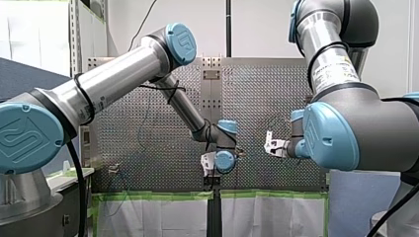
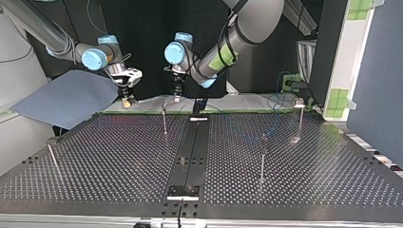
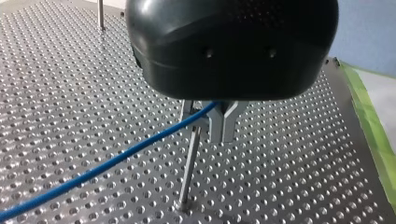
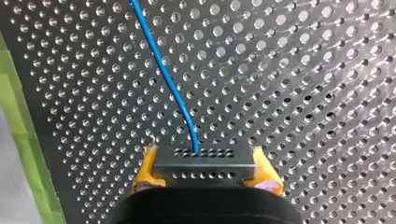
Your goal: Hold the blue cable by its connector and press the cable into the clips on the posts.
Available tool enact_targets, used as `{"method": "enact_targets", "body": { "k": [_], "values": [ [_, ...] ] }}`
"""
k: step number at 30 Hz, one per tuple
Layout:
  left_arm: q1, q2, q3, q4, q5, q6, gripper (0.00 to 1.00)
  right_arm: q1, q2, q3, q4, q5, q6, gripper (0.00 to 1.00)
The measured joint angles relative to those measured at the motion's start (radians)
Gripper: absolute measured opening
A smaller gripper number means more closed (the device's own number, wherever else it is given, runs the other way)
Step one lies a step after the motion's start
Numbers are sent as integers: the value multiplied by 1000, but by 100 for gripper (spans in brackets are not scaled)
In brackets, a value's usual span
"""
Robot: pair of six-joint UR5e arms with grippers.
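The right claw (image 4: pixel 205 159), yellow pads clamped on the black connector (image 4: pixel 204 167), holds the blue cable (image 4: pixel 163 70) over the counter (image 4: pixel 303 70). The left claw (image 3: pixel 211 119) appears pinched on the cable atop a post (image 3: pixel 188 172). A taut line and a straight downward press should seat it there.

Thin blue cable (image 4: pixel 168 79) leaves the black, hole-dotted connector (image 4: pixel 204 163) — runs straight, clear of the table (image 3: pixel 289 177), up to the clip (image 3: pixel 188 109) topping an upright metal post (image 3: pixel 189 172) — far side, left of centre in the top view.
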Motion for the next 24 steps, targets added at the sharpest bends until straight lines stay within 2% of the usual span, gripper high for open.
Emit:
{"method": "enact_targets", "body": {
  "k": [6,10,15,24],
  "values": [
    [-11,0,36,-22,17,0,0,-13,1,0,-11,-13,5,0],
    [-15,0,62,-45,14,0,0,-19,1,0,-15,-28,19,0],
    [-12,0,69,-52,12,0,0,-24,2,0,-20,-39,25,0],
    [7,-1,70,-55,20,0,0,-24,4,-4,-39,-40,28,0]
  ]
}}
